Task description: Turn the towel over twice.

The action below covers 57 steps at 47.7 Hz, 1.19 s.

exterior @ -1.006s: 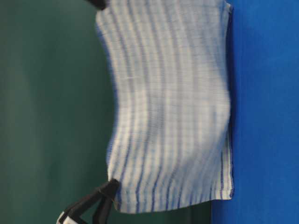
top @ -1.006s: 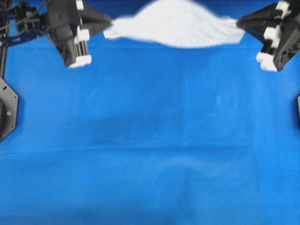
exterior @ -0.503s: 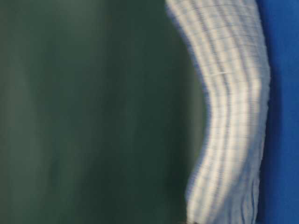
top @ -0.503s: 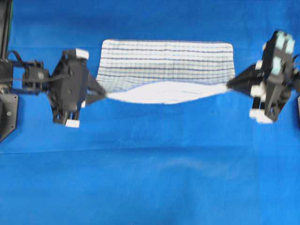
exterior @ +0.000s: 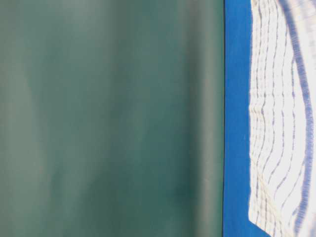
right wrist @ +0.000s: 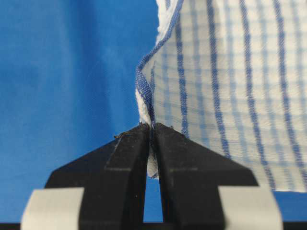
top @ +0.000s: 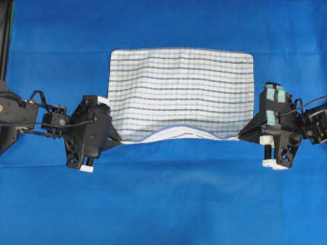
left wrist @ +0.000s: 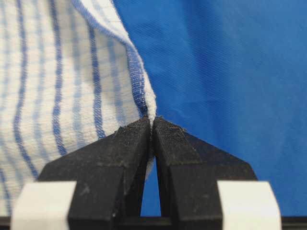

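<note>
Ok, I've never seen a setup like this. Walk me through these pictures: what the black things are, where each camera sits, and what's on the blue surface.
The black things are two robot arms ending in pincers. The overhead view looks straight down: the left gripper and the right gripper each pinch a near corner of the striped towel, which lies mostly spread on the blue table cover, its near edge lifted. The sideways picture is a table-level camera showing the towel on the blue surface. The last two come from cameras on the wrists: each shows shut black fingers clamped on a towel corner.

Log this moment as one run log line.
left claw: shut on towel corner | right claw: shut on other corner | towel: mostly flat on blue table covering
</note>
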Available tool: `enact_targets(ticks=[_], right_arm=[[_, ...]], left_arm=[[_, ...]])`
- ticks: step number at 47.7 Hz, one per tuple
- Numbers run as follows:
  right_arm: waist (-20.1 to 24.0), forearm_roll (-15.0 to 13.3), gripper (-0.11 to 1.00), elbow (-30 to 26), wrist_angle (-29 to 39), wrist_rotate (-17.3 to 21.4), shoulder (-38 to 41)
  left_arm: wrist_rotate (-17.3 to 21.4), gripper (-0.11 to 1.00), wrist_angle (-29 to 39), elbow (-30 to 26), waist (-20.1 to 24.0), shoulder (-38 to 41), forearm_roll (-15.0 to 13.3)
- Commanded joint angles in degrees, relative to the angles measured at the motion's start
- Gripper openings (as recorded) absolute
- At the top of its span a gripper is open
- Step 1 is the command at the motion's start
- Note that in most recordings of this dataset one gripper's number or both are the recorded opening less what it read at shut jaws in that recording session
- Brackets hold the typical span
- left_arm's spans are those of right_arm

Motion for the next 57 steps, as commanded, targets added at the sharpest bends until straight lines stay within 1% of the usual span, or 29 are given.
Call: enact_targets(ticks=[1,4,17,20,25,28,32,33,34,39,41,43,45,49,52,57], right_arm=[[1.23,0.09,0.08,-0.35,-1.58,0.44,1.23],[1.58,0.18,0.08,-0.26,-2.29,0.70,1.93],[1.58,0.79,0.08,0.00,-2.55,0.79,2.81],[1.58,0.79,0.08,0.00,-2.55,0.79,2.81],[1.58,0.88,0.08,0.00,-2.64,0.79,2.81],[1.67,1.05,0.08,0.00,-2.55,0.79,2.81],[1.85,1.41,0.09,-0.18,-2.46,0.79,2.81],[1.93,1.58,0.10,-0.18,-2.46,0.79,2.81],[1.93,1.67,0.14,-0.26,-2.46,0.79,2.81],[2.37,1.85,0.46,-0.35,-1.76,0.79,2.81],[2.37,1.85,0.58,-0.62,-0.97,0.79,2.81],[2.37,1.85,0.66,-0.79,0.09,0.79,2.64],[2.37,1.85,0.68,-1.23,1.49,0.70,2.37],[2.46,1.67,0.63,-2.29,4.22,0.35,1.14],[2.37,1.32,0.62,-3.16,6.33,-0.09,-0.53],[2.37,-0.62,0.63,-4.39,8.96,-0.18,-4.31]], left_arm=[[-1.23,0.03,-0.62,-0.88,-0.79,0.00,0.00],[-2.11,0.03,-0.62,-0.62,-0.97,0.00,0.00],[-1.85,0.03,0.18,-0.44,-0.97,-0.09,0.00],[-1.85,0.06,0.70,-0.44,-0.97,-0.09,0.00],[-2.02,0.15,1.67,-0.53,-0.97,0.09,-0.09],[-2.20,0.24,2.64,-0.62,-0.97,0.09,0.00],[-2.11,0.43,3.60,-0.70,-0.97,0.09,-0.09],[-2.11,0.47,3.87,-0.70,-0.97,0.09,0.00],[-2.11,0.51,4.13,-0.70,-0.97,0.09,-0.09],[-1.93,0.67,5.10,-0.97,-0.88,0.00,0.00],[-1.85,0.71,5.45,-1.14,-0.97,-0.18,-0.09],[-1.85,0.71,5.71,-1.32,-0.97,-0.44,0.00],[-1.85,0.71,5.98,-1.49,-0.97,-0.79,0.00],[-1.93,0.71,6.94,-2.02,-0.97,-2.29,0.00],[-1.85,0.71,7.65,-2.46,-0.97,-3.52,0.00],[-1.76,0.70,8.26,-3.25,-0.97,-6.24,0.00]])
